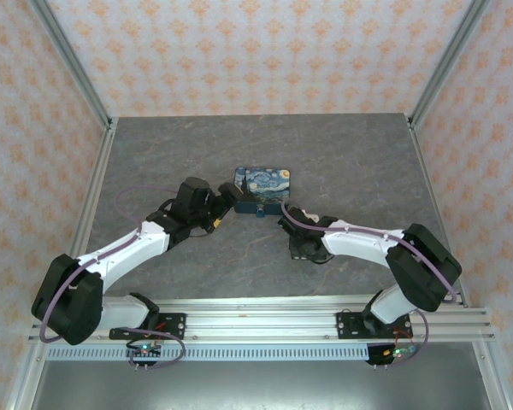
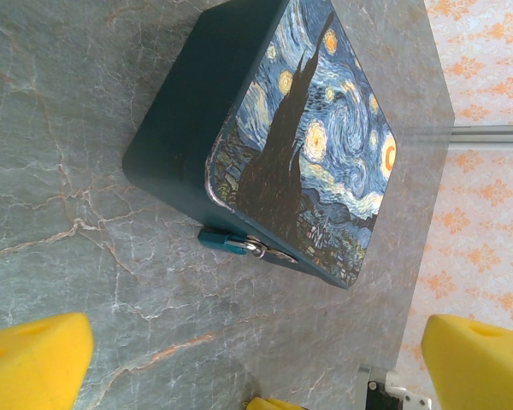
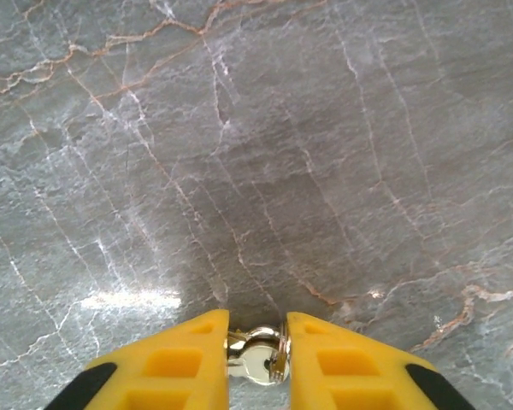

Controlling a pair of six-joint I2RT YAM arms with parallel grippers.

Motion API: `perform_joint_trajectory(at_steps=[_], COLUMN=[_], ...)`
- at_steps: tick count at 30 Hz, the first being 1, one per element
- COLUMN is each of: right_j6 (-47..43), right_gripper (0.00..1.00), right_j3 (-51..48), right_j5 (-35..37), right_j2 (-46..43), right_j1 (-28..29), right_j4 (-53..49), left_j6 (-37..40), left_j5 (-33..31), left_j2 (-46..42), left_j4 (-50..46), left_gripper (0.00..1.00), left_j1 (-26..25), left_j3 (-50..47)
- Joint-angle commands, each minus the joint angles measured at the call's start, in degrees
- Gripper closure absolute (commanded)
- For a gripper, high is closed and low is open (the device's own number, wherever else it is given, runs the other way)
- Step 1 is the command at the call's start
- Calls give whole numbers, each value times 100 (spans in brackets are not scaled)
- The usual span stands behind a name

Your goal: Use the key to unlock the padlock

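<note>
Grey table (image 1: 350, 154) holds one box (image 2: 308, 145), one padlock (image 2: 226, 242); left jaws spread wide, right jaws pinch one key (image 3: 258, 361)

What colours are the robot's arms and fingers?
The left arm and right arm are white tubes with chunky black joints, and a thin purple cable runs along each. Their fingers are bright yellow blocks with rectangular dents.
</note>
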Motion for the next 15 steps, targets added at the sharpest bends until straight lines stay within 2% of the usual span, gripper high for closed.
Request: perform_joint_trajectory(at_steps=[1,6,11,12,14,15], right_j6=[-53,61,104,91,92,99], right_gripper=[85,100,100,96,63,58], right_j3=[-171,-198,-163,-148,-131,-136], right_j5=[-129,-99,-142,-181,-184,-167], right_j2=[-39,-165,-196,-186,-195,-207], right_j1=[41,36,36,38,36,36], right_j4=[-207,-121,-43,-30,-41,-49], left_j6=[64,69,77,73,75,75], left_j5=[-200,-200,-197,-200,-203,-196], left_j2=[38,34,13,8,-4,-1], left_j4=[-93,-101,-116,-119,-119,-117], left_gripper=[1,1,1,1,1,1], left_j1=[-44,-44,-51,-48,-44,-48], left_j3=[-12,-26,-22,-32,-41,-45])
